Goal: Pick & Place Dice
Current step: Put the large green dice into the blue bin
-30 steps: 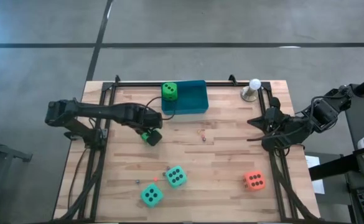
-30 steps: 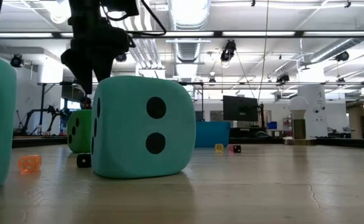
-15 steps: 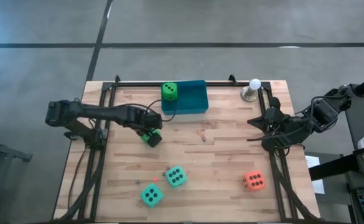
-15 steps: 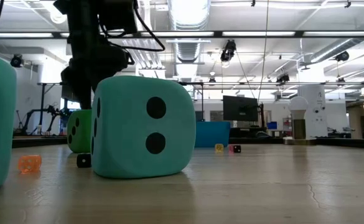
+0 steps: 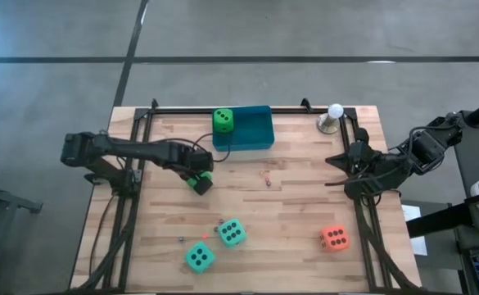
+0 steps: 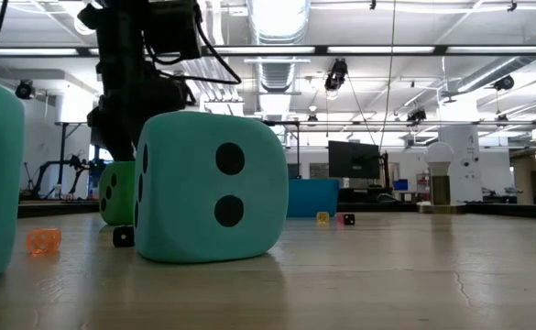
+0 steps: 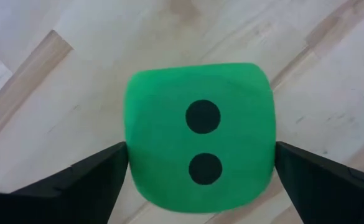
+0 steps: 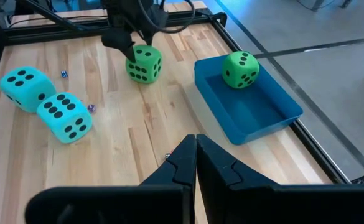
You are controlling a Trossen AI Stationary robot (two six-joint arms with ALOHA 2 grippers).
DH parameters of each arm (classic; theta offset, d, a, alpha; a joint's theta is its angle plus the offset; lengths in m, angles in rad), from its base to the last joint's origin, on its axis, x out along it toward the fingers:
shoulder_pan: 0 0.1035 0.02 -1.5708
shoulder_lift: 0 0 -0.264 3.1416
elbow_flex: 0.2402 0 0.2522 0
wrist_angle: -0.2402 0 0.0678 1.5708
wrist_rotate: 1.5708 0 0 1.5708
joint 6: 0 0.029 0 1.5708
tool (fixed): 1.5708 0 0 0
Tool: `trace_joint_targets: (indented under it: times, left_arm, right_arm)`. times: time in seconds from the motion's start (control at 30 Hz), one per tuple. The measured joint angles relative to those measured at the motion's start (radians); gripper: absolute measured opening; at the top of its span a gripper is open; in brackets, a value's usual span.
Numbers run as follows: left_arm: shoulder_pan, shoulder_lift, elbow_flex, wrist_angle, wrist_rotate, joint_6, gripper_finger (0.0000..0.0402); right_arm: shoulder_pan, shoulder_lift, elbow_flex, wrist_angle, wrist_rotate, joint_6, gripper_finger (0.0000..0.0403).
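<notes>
Green die (image 7: pixel 199 142) on the table, two-pip face toward the left wrist camera, sitting between the left gripper's (image 7: pixel 199 180) fingers (image 7: pixel 76 180). Jaws are fully spread, one finger on each side of the die, nothing held yet. From above, that gripper (image 5: pixel 196 176) is over the die a little short of the blue tray (image 5: pixel 255 139).

To do this well: keep the die centred between the fingers as it looks in the wrist view, get low enough that the pads meet the side faces near mid-height, then close squarely on two opposite flat faces. It looks soft, so you should expect some squash; close firmly but don't crush it, or it may pop out sideways. Lift straight up before you swing toward the tray, and clear its near wall.

Your right gripper (image 8: pixel 196 163) is parked at the table's right edge, fingers pressed together, holding nothing.

Count:
- green dice: two, this one and one (image 5: pixel 223 120) already in the tray's left corner
- teal dice: two (image 5: pixel 232 233) (image 5: pixel 199 257), touching or nearly so, near the front edge
- orange-red die (image 5: pixel 333 238): one, front right
- tray: one
- white ball on a stand (image 5: pixel 333 117): one, just right of the tray
- tiny dice scattered on the wood (image 5: pixel 266 175): several, too small to count.
</notes>
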Motion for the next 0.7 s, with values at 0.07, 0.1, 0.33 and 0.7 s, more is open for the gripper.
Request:
trace_joint_targets:
  times: [0.07, 0.1, 0.33, 0.7]
  left_arm:
    - [0.0, 0.008, -0.014, 0.025, 0.001, 0.0, 0.0399]
    - [0.0, 0.013, -0.016, 0.026, 0.004, 0.0, 0.0399]
    - [0.0, 0.015, -0.016, 0.033, 0.004, -0.006, 0.0399]
    - [0.0, 0.005, -0.012, 0.024, 0.016, -0.008, 0.0397]
  right_arm:
    - [0.0, 0.0, 0.0, 0.0, 0.0, 0.0, 0.0008]
    - [0.0, 0.0, 0.0, 0.0, 0.0, 0.0, 0.0008]
    - [0.0, 0.0, 0.0, 0.0, 0.0, 0.0, 0.0008]
    - [0.0, 0.0, 0.0, 0.0, 0.0, 0.0, 0.0008]
